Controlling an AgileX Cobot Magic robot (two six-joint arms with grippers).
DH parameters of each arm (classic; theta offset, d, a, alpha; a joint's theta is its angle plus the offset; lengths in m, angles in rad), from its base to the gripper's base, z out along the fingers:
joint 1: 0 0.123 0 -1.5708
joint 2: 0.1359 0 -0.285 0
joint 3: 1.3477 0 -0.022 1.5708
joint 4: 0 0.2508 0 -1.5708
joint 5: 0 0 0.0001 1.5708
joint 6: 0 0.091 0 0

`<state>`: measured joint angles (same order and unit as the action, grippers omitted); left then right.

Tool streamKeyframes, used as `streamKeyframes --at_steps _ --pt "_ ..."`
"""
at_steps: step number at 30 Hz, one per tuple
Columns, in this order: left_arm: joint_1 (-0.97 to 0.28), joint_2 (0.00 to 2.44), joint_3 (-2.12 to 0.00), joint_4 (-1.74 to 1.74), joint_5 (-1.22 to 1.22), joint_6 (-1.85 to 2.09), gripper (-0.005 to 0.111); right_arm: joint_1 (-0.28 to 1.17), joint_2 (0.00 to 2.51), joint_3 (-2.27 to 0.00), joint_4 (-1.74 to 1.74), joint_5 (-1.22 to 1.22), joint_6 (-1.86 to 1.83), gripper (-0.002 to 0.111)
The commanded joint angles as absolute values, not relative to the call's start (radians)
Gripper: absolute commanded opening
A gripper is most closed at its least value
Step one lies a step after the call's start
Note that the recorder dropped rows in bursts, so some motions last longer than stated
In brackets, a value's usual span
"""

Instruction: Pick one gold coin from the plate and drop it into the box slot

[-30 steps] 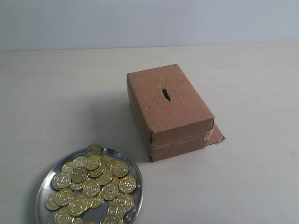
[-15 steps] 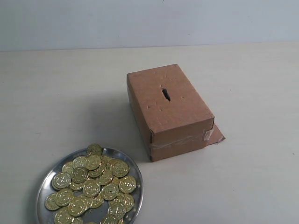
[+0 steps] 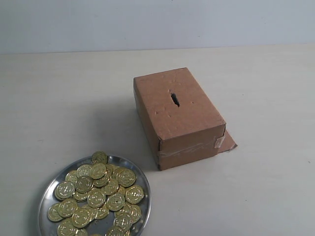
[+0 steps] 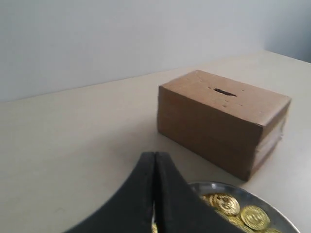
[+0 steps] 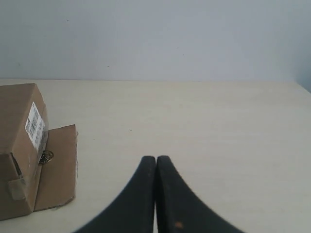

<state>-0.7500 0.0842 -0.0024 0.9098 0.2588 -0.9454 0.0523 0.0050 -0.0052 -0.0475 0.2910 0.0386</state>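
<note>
The shiny silver plate [image 3: 47,194] sits at the front left, heaped with several gold coins [image 3: 96,197]. The brown cardboard box [image 3: 184,125] stands in the middle, its ragged dark slot [image 3: 174,99] on top and clear tape on its near end. Neither gripper shows in the exterior view. In the left wrist view my left gripper [image 4: 155,156] is shut with nothing between its black fingers, above the plate [image 4: 272,209] and short of the box [image 4: 218,124], whose slot [image 4: 224,91] shows. My right gripper [image 5: 156,159] is shut and empty over bare table, beside the box [image 5: 19,145].
A loose cardboard flap [image 3: 228,141] lies flat on the table at the box's near right corner, also in the right wrist view as the flap [image 5: 56,165]. A pale wall [image 3: 157,22] rises behind the beige table [image 3: 266,187].
</note>
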Motion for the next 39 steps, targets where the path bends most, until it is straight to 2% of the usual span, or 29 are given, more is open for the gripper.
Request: streamKeyframes --at_steps 1,5,12,22,24,27,29,39 --pt "-0.552 0.002 0.0 0.869 0.256 -0.954 0.0 0.046 0.0 0.0 -0.05 0.283 0.039 0.0" --pt "-0.364 0.0 0.0 0.816 0.256 -0.955 0.0 0.046 0.0 0.0 -0.05 0.283 0.039 0.0" --pt "-0.105 0.0 0.0 0.759 0.257 -0.955 0.0 0.046 0.0 0.0 -0.05 0.283 0.039 0.0" --pt "-0.092 0.0 0.0 0.741 0.265 -0.95 0.0 0.046 0.0 0.0 -0.05 0.283 0.039 0.0" --pt "-0.092 0.0 0.0 0.643 0.292 -0.852 0.0 0.046 0.0 0.0 -0.05 0.283 0.039 0.0" --pt "-0.092 0.0 0.0 0.313 0.369 -0.407 0.0 0.046 0.0 0.0 -0.05 0.283 0.039 0.0" --pt "-0.092 0.0 0.0 0.228 0.364 -0.273 0.0 0.046 0.0 0.0 -0.05 0.283 0.039 0.0" --pt "-0.086 0.0 0.0 0.085 0.357 -0.132 0.0 0.046 0.0 0.0 -0.05 0.283 0.039 0.0"
